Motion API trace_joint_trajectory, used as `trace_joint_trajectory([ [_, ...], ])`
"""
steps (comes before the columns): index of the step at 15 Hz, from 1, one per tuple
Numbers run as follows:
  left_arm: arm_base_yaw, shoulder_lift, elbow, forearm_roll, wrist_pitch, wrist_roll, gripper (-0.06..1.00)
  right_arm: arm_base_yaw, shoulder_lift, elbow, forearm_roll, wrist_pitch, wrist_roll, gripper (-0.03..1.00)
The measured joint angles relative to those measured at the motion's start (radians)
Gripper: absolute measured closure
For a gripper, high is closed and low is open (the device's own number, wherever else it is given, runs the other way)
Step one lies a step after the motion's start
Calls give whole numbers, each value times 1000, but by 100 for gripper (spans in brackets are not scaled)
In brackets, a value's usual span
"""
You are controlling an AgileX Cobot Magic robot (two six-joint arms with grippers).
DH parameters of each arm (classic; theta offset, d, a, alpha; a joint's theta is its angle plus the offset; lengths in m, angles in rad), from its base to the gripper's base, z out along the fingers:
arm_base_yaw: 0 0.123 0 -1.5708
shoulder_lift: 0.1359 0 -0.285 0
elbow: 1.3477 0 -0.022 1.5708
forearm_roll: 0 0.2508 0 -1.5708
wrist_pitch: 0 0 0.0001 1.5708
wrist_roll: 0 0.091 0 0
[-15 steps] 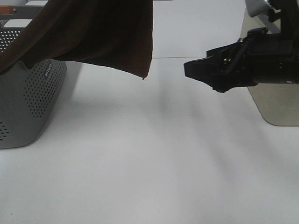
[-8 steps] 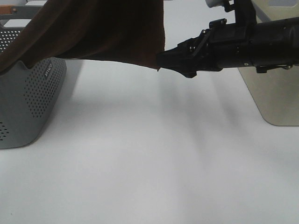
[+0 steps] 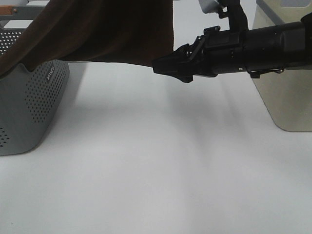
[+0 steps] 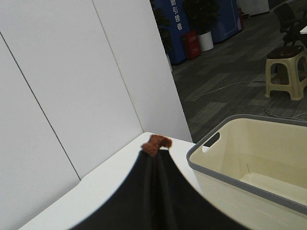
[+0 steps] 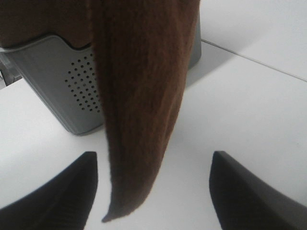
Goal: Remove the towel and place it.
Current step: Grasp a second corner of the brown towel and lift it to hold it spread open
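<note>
Underneath, white flat tabletop [image 3: 146,170]: carries both baskets, streaked with soft shadows below the arm.
Large dark brown plush towel [image 3: 97,29]: lifted, slopes from the top of the high view down over the rim of the grey basket; lower edge hangs clear above the tabletop; in the right wrist view, hangs as a long fold [image 5: 139,96] ending in a pointed corner.
Grey perforated plastic basket [image 3: 29,112]: stands at the left of the high view, top partly covered by the towel; seen behind the hanging fold [image 5: 76,91] in the right wrist view.
Cream plastic basket with grey rim [image 4: 249,172]: stands at the right of the high view [image 3: 287,97], well apart from the grey basket.
Right gripper [image 3: 163,66]: black, reaches level across from the right, tips at the towel's hanging edge; fingers [image 5: 57,191] spread wide on either side of the towel's corner, not pressing on it.
Left gripper [image 4: 154,160]: black, fingers pressed together, clamped on a fold of the towel, with a small brown tuft [image 4: 156,143] poking out past the tips.
</note>
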Motion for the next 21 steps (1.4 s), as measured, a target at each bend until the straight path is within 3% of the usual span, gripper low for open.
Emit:
trace_joint_trajectory([
  [3,0,15,0,0,-6,0,94,0,0,-19,0,-38,16,41],
  [6,0,17,0,0,-7,0,94,0,0,-23,0,-48,80,87],
  [7,0,17,0,0,-7,0,94,0,0,-23,0,-48,144,96],
  [10,0,32,0,0,-9,0,94,0,-1,-23,-18,-53,316,97],
  [12,0,55,0,0,-5,0,94,0,-19,-23,-113,-70,457,97],
  [14,0,86,0,-2,7,0,94,0,-73,-39,-358,-83,744,97],
  [16,0,101,0,-40,13,-1,94,0,-126,-87,-681,-40,1106,97],
  [19,0,104,0,-152,19,-1,94,0,-186,-206,-1221,144,1621,97],
  [21,0,102,0,-208,25,-1,94,0,-234,-279,-1468,280,1832,97],
])
